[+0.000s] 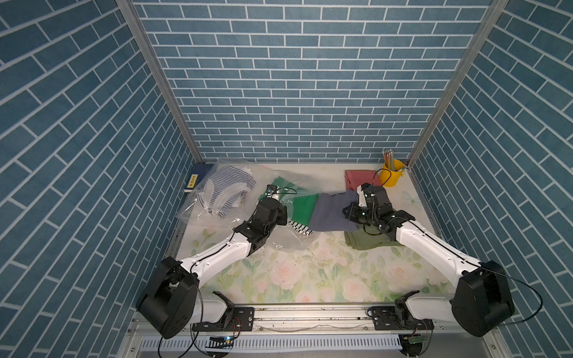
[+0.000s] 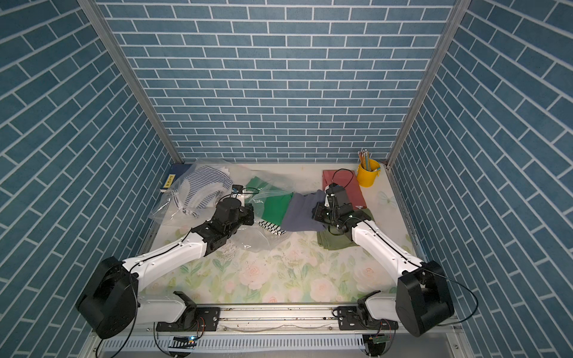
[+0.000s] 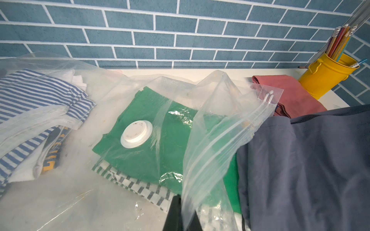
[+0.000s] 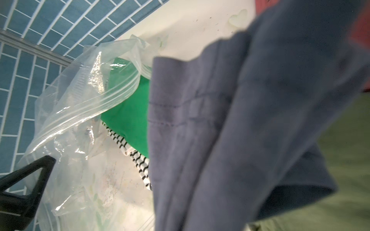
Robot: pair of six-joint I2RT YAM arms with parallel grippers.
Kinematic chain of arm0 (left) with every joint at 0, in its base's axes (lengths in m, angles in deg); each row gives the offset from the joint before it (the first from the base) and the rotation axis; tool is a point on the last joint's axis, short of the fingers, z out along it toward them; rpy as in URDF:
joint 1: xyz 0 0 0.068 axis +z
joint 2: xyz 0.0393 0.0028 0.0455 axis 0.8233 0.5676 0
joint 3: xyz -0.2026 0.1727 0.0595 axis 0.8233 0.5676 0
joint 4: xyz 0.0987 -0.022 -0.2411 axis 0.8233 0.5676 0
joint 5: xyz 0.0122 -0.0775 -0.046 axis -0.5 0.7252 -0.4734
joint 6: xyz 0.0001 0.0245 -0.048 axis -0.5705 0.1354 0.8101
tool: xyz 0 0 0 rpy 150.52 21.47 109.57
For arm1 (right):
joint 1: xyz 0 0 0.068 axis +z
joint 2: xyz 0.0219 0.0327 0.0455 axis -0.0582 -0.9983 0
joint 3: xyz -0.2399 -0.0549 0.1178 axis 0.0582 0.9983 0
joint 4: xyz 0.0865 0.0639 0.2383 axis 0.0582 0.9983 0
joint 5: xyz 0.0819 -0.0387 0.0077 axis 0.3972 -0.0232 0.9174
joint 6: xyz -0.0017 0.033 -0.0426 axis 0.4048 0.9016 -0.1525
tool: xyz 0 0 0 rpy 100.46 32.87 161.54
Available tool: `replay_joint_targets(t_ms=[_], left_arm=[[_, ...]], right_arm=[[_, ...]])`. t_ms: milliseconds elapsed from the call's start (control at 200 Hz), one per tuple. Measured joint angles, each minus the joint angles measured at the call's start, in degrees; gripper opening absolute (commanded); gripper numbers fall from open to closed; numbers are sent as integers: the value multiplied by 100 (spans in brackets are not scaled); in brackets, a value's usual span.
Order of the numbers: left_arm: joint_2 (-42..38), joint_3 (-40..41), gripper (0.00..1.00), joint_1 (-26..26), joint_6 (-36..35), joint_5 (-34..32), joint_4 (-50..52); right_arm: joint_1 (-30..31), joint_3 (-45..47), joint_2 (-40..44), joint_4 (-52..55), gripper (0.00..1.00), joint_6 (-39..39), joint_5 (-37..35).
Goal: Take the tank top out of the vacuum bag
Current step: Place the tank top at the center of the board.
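At mid-table, left gripper [image 3: 186,204] pinches vacuum bag [image 3: 220,128], right gripper [image 1: 348,214] clamps grey tank top [image 4: 220,130]
Only left wrist view shows bag's white valve [image 3: 136,133]

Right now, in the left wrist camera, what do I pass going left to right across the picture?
Blue-striped shirt → white valve → vacuum bag's zip strip → yellow pencil cup.
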Motion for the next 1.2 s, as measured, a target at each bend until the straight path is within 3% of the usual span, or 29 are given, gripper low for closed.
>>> replay_joint_targets(t_ms=[345, 755, 1200], left_arm=[[0, 0, 0, 94, -2, 39, 2], [-42, 0, 0, 120, -2, 46, 0], [-120, 0, 0, 125, 0, 42, 0]], right_arm=[[-553, -1292, -562, 1775, 0, -1228, -63], [-570, -2435, -739, 2680, 0, -1989, 468], [-695, -2752, -1368, 3681, 0, -2500, -619]])
